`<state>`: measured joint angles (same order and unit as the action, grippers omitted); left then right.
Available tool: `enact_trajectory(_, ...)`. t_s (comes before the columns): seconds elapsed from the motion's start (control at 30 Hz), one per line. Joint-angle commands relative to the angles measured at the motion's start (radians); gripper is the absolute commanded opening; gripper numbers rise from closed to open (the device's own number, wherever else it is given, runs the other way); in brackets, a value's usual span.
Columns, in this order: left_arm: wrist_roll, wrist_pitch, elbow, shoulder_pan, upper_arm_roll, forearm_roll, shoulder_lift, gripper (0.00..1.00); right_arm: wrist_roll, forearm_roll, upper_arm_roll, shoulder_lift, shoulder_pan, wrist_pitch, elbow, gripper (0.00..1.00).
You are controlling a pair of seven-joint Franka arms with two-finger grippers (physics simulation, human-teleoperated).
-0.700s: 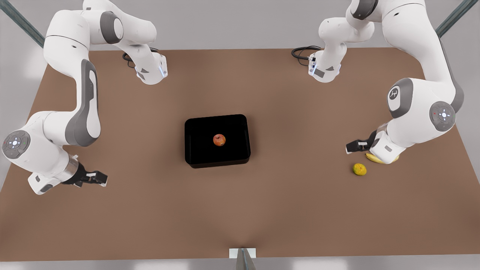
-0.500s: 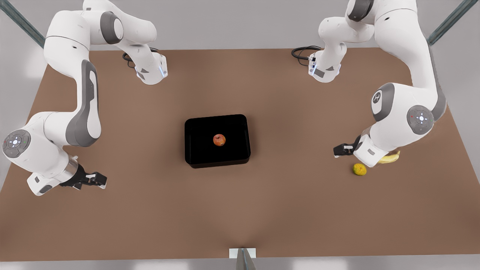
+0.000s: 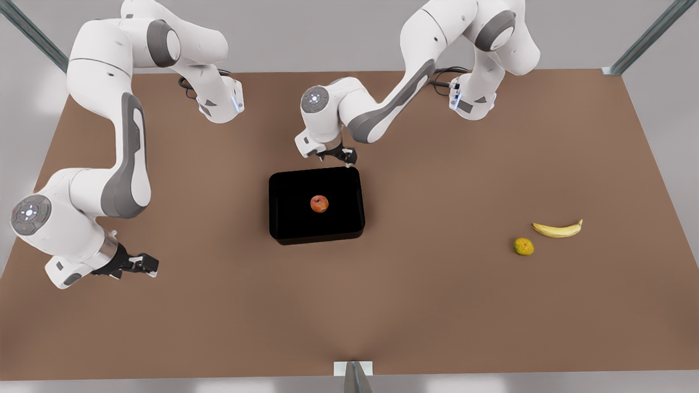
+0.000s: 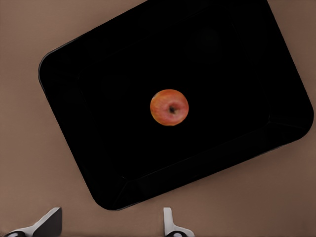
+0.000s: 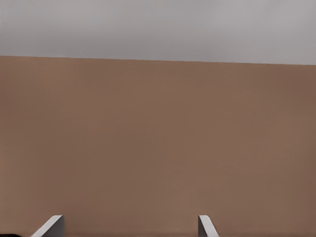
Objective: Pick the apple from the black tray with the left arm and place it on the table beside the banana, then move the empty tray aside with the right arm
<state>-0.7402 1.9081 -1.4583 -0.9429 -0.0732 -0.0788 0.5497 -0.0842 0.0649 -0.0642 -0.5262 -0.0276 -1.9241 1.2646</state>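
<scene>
Nearest the front edge, the brown table [image 3: 349, 305] lies bare and wide. Low toward the front view's left, the right gripper [image 3: 143, 264] hangs over open tabletop, well apart from everything, its fingers [image 5: 53, 224] spread with nothing between them; that arm waits. On the front view's right, the banana [image 3: 558, 229] lies flat with a small yellow-green fruit [image 3: 523, 246] just beside its near end, and free table all around the pair, out to the side edge. In the middle sits the black tray [image 3: 284, 218], square to the table, with broad bare board on every side. The apple [image 3: 319, 203] rests near the centre of the tray floor, clear of all four low walls. Just past the tray's far rim hangs the left gripper [image 3: 337, 156], above that edge toward its corner on the front view's right; its wrist view shows the fingers [image 4: 48, 222] parted and empty, looking down on the apple [image 4: 169, 107] inside the tray [image 4: 89, 163].
</scene>
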Motion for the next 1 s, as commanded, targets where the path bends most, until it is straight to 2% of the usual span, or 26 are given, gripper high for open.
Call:
enact_trajectory(0.0, -0.740, 0.178, -0.001, 0.001, 0.003, -0.015, 0.025, 1.00, -0.020, 0.001, 0.000, -0.001, 0.000, -0.001, -0.001, 1.00)
enact_trajectory(0.07, -0.743, 0.210, 0.117, 0.018, 0.023, -0.018, 0.131, 1.00, -0.019, 0.001, 0.000, -0.006, 0.000, -0.001, -0.001, 1.00)
enact_trajectory(0.13, -0.719, 0.276, 0.148, 0.027, 0.065, -0.018, 0.165, 1.00, -0.019, 0.001, 0.000, -0.006, 0.000, -0.003, -0.001, 1.00)
enact_trajectory(0.3, -0.699, 0.368, 0.220, 0.018, 0.062, -0.056, 0.295, 1.00, -0.020, 0.001, 0.000, -0.008, 0.000, -0.003, -0.001, 1.00)
enact_trajectory(0.37, -0.697, 0.365, 0.329, -0.010, 0.062, -0.104, 0.394, 1.00, -0.020, 0.001, 0.000, -0.008, 0.000, -0.003, -0.001, 1.00)
enact_trajectory(0.6, -0.663, 0.358, 0.265, -0.051, 0.062, -0.171, 0.391, 1.00, -0.022, 0.001, 0.000, -0.014, 0.000, -0.003, -0.001, 1.00)
enact_trajectory(0.77, -0.665, 0.405, 0.156, -0.063, 0.062, -0.263, 0.378, 1.00, -0.016, -0.022, 0.001, -0.015, 0.002, -0.001, -0.001, 1.00)
enact_trajectory(0.97, -0.682, 0.442, 0.144, -0.062, 0.062, -0.265, 0.386, 1.00, -0.016, -0.022, 0.001, -0.015, 0.000, -0.001, -0.001, 1.00)
